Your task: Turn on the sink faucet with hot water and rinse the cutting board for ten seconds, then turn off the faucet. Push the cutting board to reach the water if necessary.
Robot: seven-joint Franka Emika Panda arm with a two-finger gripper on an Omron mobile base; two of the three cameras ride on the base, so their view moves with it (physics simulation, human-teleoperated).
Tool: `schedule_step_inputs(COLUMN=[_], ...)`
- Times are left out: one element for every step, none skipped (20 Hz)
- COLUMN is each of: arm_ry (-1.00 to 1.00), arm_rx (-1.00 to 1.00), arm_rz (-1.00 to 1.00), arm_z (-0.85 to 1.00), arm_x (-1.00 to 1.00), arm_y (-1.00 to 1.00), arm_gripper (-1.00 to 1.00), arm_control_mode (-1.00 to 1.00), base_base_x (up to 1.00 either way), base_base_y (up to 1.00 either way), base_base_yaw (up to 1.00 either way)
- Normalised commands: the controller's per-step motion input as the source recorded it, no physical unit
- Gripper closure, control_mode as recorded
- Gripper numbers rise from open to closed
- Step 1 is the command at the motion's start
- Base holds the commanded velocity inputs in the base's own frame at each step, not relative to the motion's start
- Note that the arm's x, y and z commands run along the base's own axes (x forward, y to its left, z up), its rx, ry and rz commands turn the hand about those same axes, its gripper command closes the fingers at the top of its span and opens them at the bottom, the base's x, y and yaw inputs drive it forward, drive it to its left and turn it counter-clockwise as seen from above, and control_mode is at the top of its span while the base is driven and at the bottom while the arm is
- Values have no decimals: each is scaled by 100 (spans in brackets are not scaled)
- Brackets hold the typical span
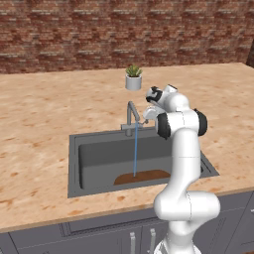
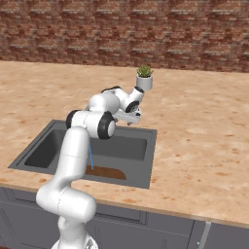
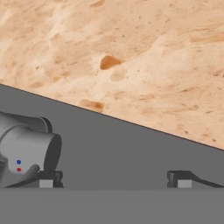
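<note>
While water (image 1: 135, 149) strikes the cutting board (image 1: 144, 176), the gripper (image 3: 115, 178) seemingly hangs spread, empty, beside the faucet (image 1: 131, 115).

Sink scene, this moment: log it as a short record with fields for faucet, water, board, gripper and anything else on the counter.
faucet: sink faucet at the back rim of the sink, running
water: thin blue stream falling from the spout onto the board
board: cutting board flat on the basin floor near the front wall, under the stream
gripper: gripper at the faucet base, fingers spread apart, nothing between them
other: potted plant on the counter behind the faucet
</note>
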Motion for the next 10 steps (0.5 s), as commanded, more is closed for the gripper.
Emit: schedule_step_inputs(arm_ry=[0, 0, 0, 0, 0, 0, 1, 1, 0, 0], arm_rx=[0, 0, 0, 0, 0, 0, 0, 0, 0, 0], arm_rz=[0, 0, 0, 0, 0, 0, 0, 0, 0, 0], arm_z=[0, 0, -3, -3, -3, -3, -6, -9, -10, -9], arm_x=[-4, 0, 0, -3, -6, -11, -16, -21, -21, -26], arm_y=[6, 5, 6, 4, 4, 7, 8, 4, 0, 0], arm_gripper=[-100, -100, -100, -100, -100, -100, -100, -100, -100, -100], arm_control_mode=[-100, -100, -100, -100, -100, -100, -100, -100, -100, -100], base_base_x=[0, 0, 0, 0, 0, 0, 0, 0, 0, 0], base_base_y=[0, 0, 0, 0, 0, 0, 0, 0, 0, 0], base_base_yaw=[0, 0, 0, 0, 0, 0, 0, 0, 0, 0])
